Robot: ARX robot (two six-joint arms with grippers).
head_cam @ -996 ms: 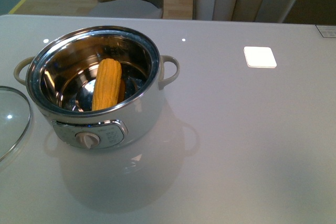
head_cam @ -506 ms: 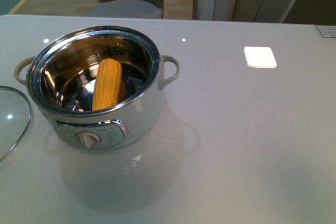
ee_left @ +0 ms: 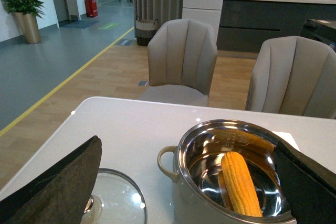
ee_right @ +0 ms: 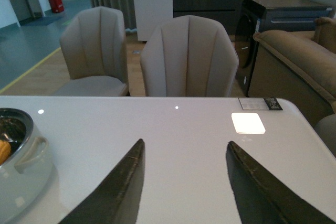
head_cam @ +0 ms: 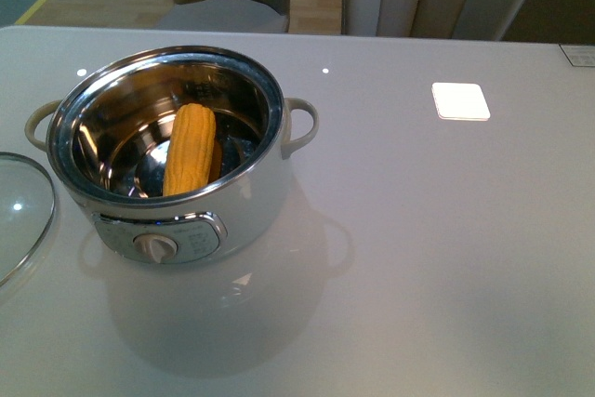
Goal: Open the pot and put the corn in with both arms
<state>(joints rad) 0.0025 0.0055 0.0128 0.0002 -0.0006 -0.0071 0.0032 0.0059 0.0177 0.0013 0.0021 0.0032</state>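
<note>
Corn (head_cam: 190, 149) lies inside the pot (head_cam: 177, 220), a yellow-orange cob leaning against the shiny steel inner wall, tip up toward the far rim. Nearest the robot's body, the pot's front panel shows its dial (head_cam: 155, 247), and the pot stands open on the white table (head_cam: 418, 258), towards the left. Just to the pot's left a glass lid (head_cam: 19, 211) rests flat on the table, apart from the pot. Cream loop handles stick out on both sides. Seen from the wrists, the left gripper (ee_left: 189, 182) is spread wide with nothing between its fingers, pot and lid beyond it; the right gripper (ee_right: 184, 187) is likewise spread and empty, above bare table. Farther off lies a white square (head_cam: 460, 101), then beige chairs (ee_right: 189, 56).
</note>
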